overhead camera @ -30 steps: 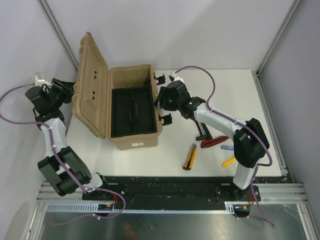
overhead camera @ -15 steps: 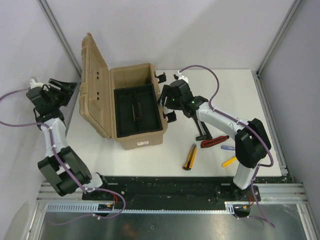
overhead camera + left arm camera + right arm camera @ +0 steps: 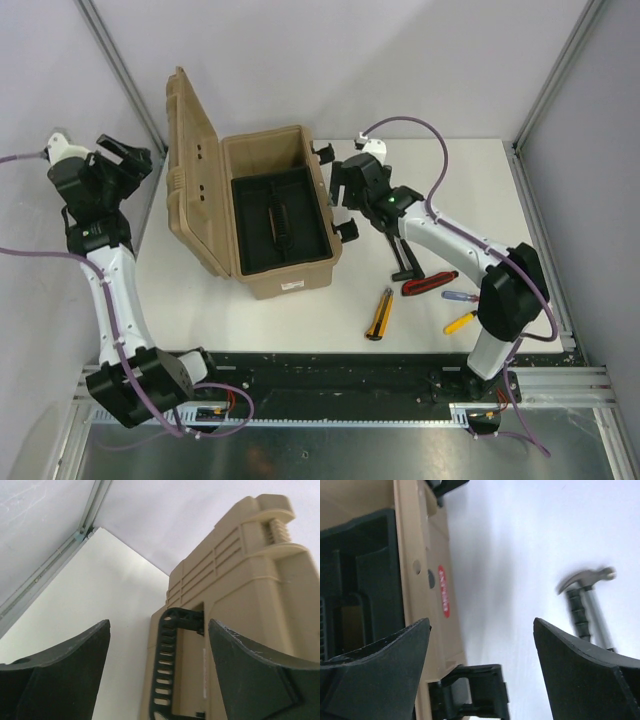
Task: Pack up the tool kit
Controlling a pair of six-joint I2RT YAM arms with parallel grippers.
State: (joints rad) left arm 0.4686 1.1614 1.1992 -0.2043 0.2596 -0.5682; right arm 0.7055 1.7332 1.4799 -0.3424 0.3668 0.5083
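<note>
The tool kit (image 3: 285,275) is a large tan box standing open at the table's left, its lid (image 3: 192,190) upright on the left side and a black tray (image 3: 280,220) inside. My left gripper (image 3: 127,159) hangs open just left of the lid, apart from it. In the left wrist view the gripper (image 3: 159,630) faces the lid's outer face (image 3: 240,580) and its black handle (image 3: 170,665). My right gripper (image 3: 335,192) stands open beside the box's right wall, holding nothing. The right wrist view shows this gripper (image 3: 481,625) over the wall (image 3: 427,630), the red label (image 3: 443,597) and a black latch (image 3: 470,690).
Right of the box lie a hammer (image 3: 404,260), also in the right wrist view (image 3: 585,605), a red-handled tool (image 3: 428,283), a yellow-black utility knife (image 3: 379,313), and screwdrivers with blue (image 3: 455,296) and yellow (image 3: 458,322) handles. Walls close in on the left and right.
Both grippers have opened. The left one has let go of the lid and drawn back up and left. The box has shifted slightly right, and the right gripper has backed off.
</note>
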